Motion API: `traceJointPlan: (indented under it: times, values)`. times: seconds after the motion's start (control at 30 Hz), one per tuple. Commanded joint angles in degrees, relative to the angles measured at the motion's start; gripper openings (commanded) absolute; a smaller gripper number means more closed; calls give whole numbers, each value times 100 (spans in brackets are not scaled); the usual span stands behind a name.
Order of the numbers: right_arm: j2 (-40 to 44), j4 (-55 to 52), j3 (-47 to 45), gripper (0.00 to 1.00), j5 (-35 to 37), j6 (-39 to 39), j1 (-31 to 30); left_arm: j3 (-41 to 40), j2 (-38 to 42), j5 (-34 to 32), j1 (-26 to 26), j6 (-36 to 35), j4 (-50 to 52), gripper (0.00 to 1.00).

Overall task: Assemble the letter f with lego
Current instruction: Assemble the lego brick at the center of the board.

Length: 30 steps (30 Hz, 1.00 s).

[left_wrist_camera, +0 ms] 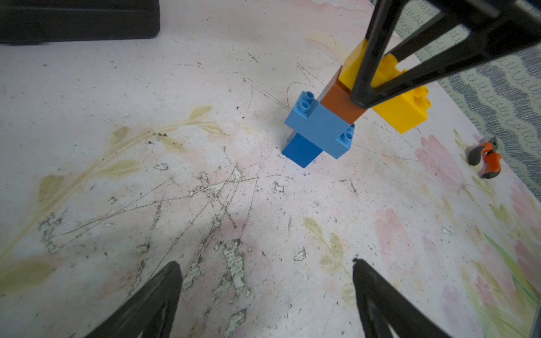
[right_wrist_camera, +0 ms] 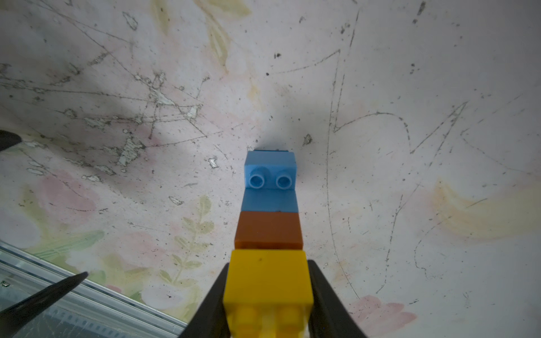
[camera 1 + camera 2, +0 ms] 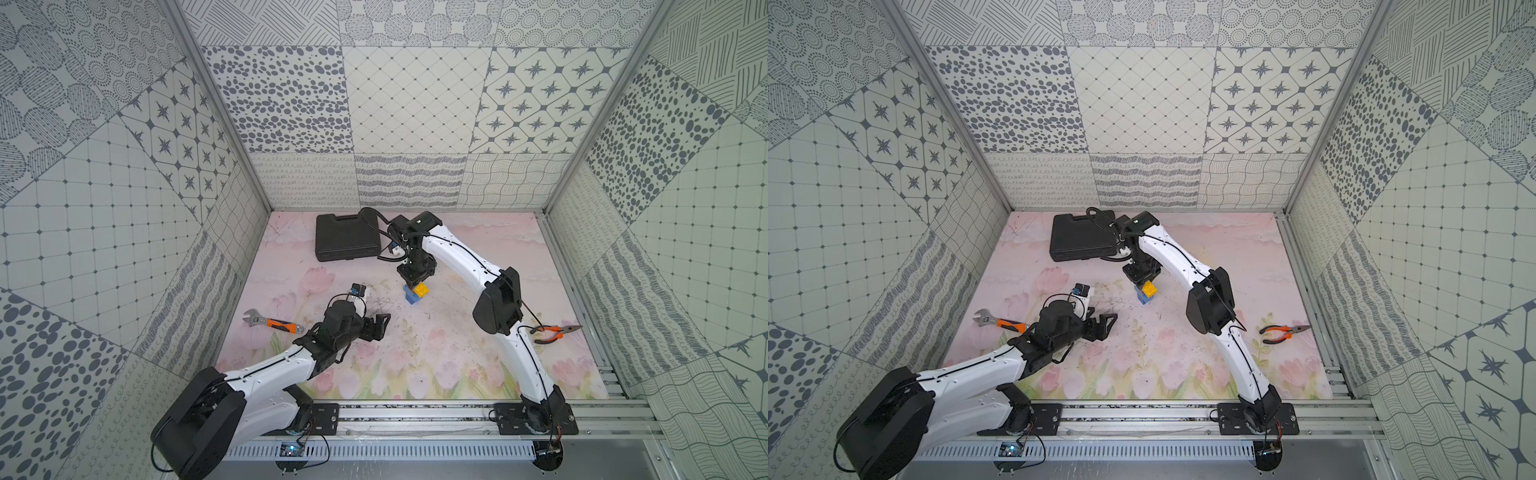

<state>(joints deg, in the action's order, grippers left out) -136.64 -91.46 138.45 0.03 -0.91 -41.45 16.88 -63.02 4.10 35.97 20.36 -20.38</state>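
The lego stands as one upright stack on the flowered mat in both top views point(image 3: 413, 296) point(image 3: 1145, 296). In the left wrist view a dark blue brick point(image 1: 301, 149) is at the bottom. Above it come a light blue brick point(image 1: 319, 125), a brown brick point(image 1: 339, 102) and a yellow brick point(image 1: 404, 111) jutting out to one side. My right gripper point(image 2: 268, 263) comes down from above, its fingers point(image 2: 319, 281) pressed on both sides of the yellow brick point(image 2: 268, 281). My left gripper point(image 1: 266, 266) is wide open and holds nothing, low over the mat a short way from the stack point(image 3: 380, 322).
A black case point(image 3: 347, 239) lies at the back, just to the left of the right wrist. An orange-handled wrench point(image 3: 274, 322) lies to the left of the left arm. Orange-handled pliers point(image 3: 555, 332) lie at the right edge of the mat. Patterned walls close in three sides.
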Motion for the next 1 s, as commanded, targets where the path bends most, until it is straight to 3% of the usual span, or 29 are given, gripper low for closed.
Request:
traceJointPlan:
  times: [0.0,0.97]
  values:
    - [-74,-48,200,41,65,-59,-6,46,-34,54,50,-102,-265,92]
    - [199,-61,352,49,94,-87,-12,63,-78,55,50,-94,-273,92]
